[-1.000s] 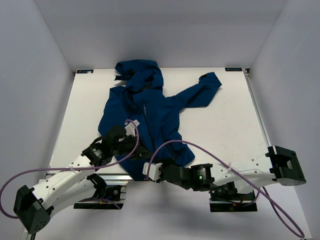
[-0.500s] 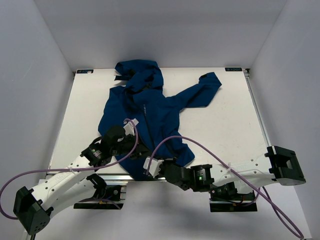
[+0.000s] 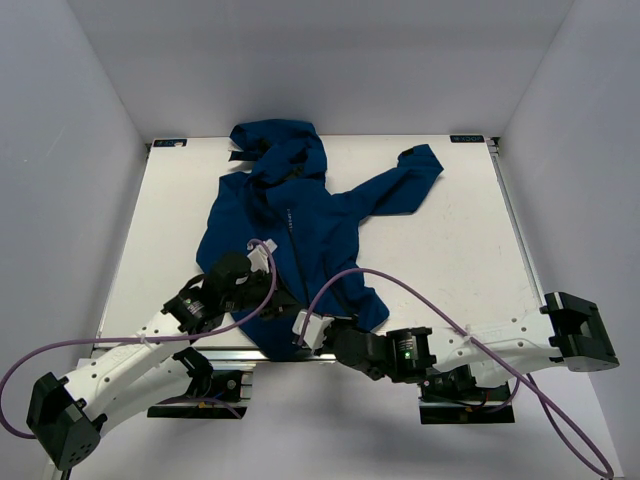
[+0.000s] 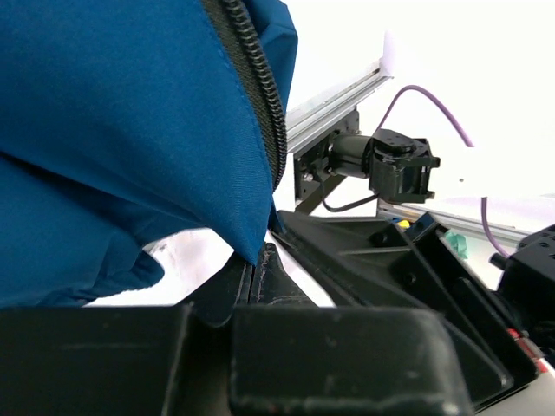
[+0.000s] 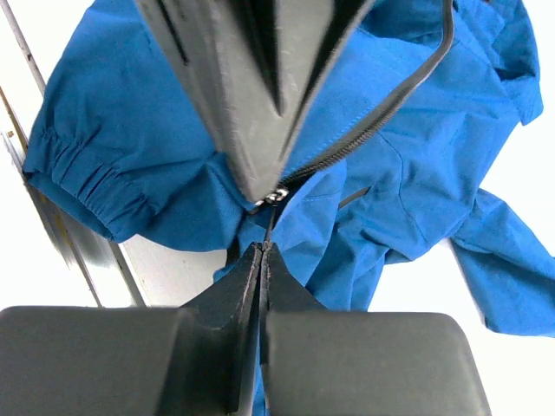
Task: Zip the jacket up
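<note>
Left pincer (image 3: 272,297) clamps the hem of the dark navy-blue hooded fabric jacket (image 3: 300,215) at the white tabletop's (image 3: 450,250) 6 o'clock edge. Right pincer (image 3: 303,330), just beside it, is clenched on the black zipper's (image 5: 373,121) bottom end. From both, the garment spreads toward 12 o'clock.

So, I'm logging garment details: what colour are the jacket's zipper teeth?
Black zipper on the blue jacket; clearest in left wrist view.

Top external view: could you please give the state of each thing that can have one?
Dark blue hooded fabric jacket: lying spread on white table, hood farthest.
Black front zipper: unjoined at the hem, teeth bare.
Left hand: shut on the jacket's hem.
Right hand: shut on the jacket by the zipper.
</note>
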Robot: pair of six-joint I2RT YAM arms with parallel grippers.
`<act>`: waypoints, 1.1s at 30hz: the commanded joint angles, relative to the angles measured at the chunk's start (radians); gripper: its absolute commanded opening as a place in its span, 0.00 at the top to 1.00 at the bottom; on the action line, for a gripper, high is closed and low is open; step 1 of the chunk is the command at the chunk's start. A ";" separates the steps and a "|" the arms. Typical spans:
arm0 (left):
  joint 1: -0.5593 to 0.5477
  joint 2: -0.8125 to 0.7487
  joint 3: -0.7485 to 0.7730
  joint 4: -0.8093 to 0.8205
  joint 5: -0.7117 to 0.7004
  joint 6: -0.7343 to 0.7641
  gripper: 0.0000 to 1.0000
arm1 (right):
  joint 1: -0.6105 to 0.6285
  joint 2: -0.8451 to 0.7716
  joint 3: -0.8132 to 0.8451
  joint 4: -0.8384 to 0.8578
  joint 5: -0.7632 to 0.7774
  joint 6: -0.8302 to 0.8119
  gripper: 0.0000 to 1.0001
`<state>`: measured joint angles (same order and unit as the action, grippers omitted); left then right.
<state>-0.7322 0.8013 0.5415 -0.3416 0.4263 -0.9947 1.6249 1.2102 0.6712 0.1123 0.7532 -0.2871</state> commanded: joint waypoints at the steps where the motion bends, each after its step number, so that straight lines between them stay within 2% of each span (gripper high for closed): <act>1: -0.007 -0.013 -0.012 -0.010 0.058 0.004 1.00 | -0.007 -0.017 0.037 -0.014 0.032 0.034 1.00; 15: -0.009 -0.011 -0.025 0.039 0.115 0.010 1.00 | -0.019 0.034 0.064 0.032 0.046 0.040 1.00; 19: -0.007 -0.017 -0.021 0.030 0.112 0.011 1.00 | -0.020 0.046 0.064 0.007 -0.017 0.043 1.00; 23: -0.009 -0.016 -0.023 0.033 0.112 0.011 1.00 | -0.023 0.055 0.062 0.010 -0.014 0.048 0.92; 25: -0.009 -0.016 -0.020 0.033 0.114 0.011 1.00 | -0.028 0.064 0.067 0.013 -0.014 0.048 0.92; 27: -0.009 -0.010 -0.018 0.030 0.112 0.014 1.00 | -0.031 0.069 0.067 0.018 -0.031 0.046 0.85; 33: -0.007 -0.004 -0.011 0.030 0.120 0.018 1.00 | -0.043 0.098 0.080 0.024 -0.012 0.075 0.80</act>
<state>-0.7341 0.8040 0.5167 -0.3321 0.4896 -0.9848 1.5894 1.2976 0.6998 0.0856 0.7246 -0.2413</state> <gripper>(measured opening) 0.019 0.197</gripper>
